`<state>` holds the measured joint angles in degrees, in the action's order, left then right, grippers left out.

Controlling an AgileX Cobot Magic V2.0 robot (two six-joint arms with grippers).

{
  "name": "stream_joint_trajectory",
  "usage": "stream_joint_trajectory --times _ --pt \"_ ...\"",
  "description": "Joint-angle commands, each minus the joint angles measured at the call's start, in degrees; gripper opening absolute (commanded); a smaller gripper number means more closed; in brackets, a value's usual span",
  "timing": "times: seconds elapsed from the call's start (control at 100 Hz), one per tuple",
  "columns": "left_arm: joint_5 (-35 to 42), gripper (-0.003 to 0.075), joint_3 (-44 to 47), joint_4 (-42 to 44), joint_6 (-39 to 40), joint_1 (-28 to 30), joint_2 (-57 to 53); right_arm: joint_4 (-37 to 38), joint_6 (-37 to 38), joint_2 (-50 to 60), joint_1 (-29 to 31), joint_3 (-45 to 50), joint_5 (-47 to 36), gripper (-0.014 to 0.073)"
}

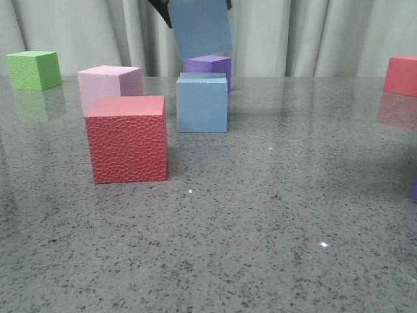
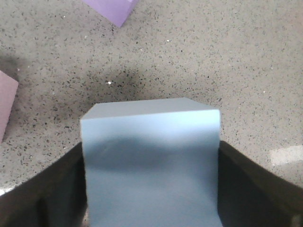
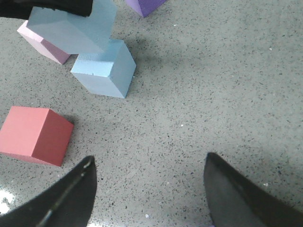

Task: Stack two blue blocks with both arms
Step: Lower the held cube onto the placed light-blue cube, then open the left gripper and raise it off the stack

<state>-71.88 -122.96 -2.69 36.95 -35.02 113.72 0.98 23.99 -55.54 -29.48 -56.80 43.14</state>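
My left pincer [image 2: 151,198] pinches one blue block [image 1: 201,27] by opposite side faces above the other [image 1: 202,104] on the table [image 1: 273,215]; light, probably soft foam; right pincer [image 3: 149,189] spread, empty.

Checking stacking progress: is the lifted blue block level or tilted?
Tilted. In the front view the lifted blue block hangs askew above the blue block on the table, its edges slanting.

Grey speckled stone-look tabletop [image 1: 273,215], polished; faint reflections of objects show on its far part, with small bright glints of light nearer the camera. Behind the table's far edge hangs a pale grey-white pleated curtain [image 1: 306,36] spanning the whole width. Lighting even, shadows soft.
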Motion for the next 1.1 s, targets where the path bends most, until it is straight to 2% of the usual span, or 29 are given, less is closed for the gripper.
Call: stream_joint_trajectory --times 0.0,0.14,0.7,0.78,0.88,1.09 --pt "-0.76 0.0461 -1.81 0.07 -0.16 -0.20 -3.85 0.85 -0.45 0.83 0.21 -1.48 -3.26 0.0486" --pt "-0.76 0.0498 -1.81 0.07 -0.16 -0.20 -3.85 0.85 -0.45 0.83 0.21 -1.48 -3.26 0.0486" --pt "-0.76 0.0495 -1.81 0.42 -0.16 -0.09 -5.50 0.85 -0.45 0.89 0.21 -1.48 -3.26 0.0486" --pt "-0.76 0.0495 -1.81 2.69 -0.81 -0.09 -7.09 0.85 -0.45 0.90 0.21 -1.48 -3.47 0.0486" --pt "-0.76 0.0490 -1.30 6.52 -5.72 -0.73 -9.87 1.00 -0.45 0.90 0.21 -1.48 -3.41 0.0486" --pt "-0.76 0.0405 3.46 14.72 -5.73 -2.70 -17.51 3.13 -0.50 1.26 0.21 -1.48 -3.72 0.0486"
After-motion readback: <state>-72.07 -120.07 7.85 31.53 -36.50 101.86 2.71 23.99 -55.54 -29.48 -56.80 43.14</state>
